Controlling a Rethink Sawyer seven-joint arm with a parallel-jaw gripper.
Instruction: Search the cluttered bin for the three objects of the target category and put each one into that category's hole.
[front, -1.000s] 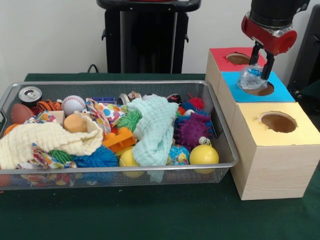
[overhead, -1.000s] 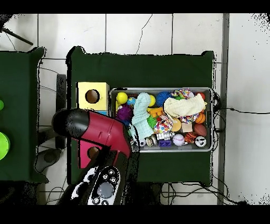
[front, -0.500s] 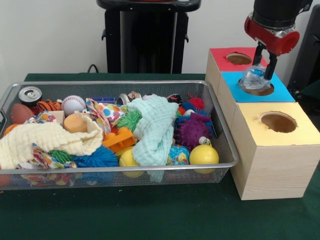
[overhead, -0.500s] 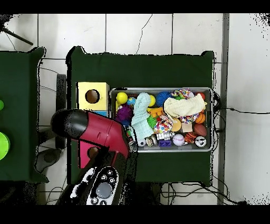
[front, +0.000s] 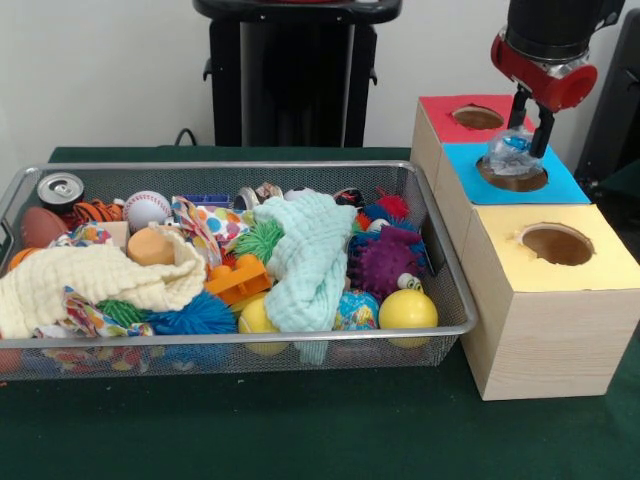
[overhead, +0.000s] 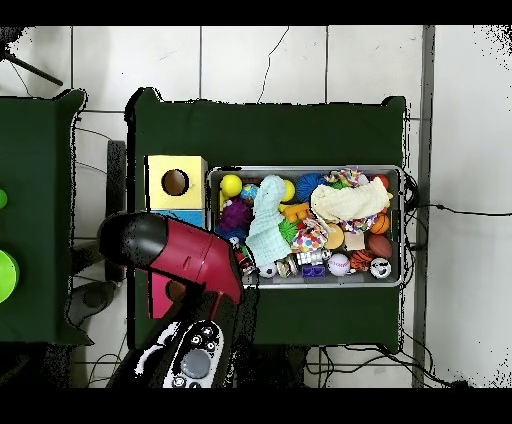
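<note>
We note the crumpled clear plastic bottle (front: 510, 153) sitting at the mouth of the hole in the blue box (front: 560, 186), between the fingers of the hand (front: 528, 122); whether the fingers press it or have let go we cannot tell. Risk as we judge it: the bottle looks wider than a clean drop allows, so it may catch on the rim, tip out onto the blue top, or roll toward the red box (front: 440, 108) or the yellow box (front: 590, 270); a crushed, springy wall could also cling to a finger as the hand lifts. The wire bin (front: 455, 290) beside the boxes holds balls, cloths and a can (front: 60, 188); further targets may lie buried. No brand, label or writing is readable anywhere. The desk (front: 300, 430) is green-covered.
</note>
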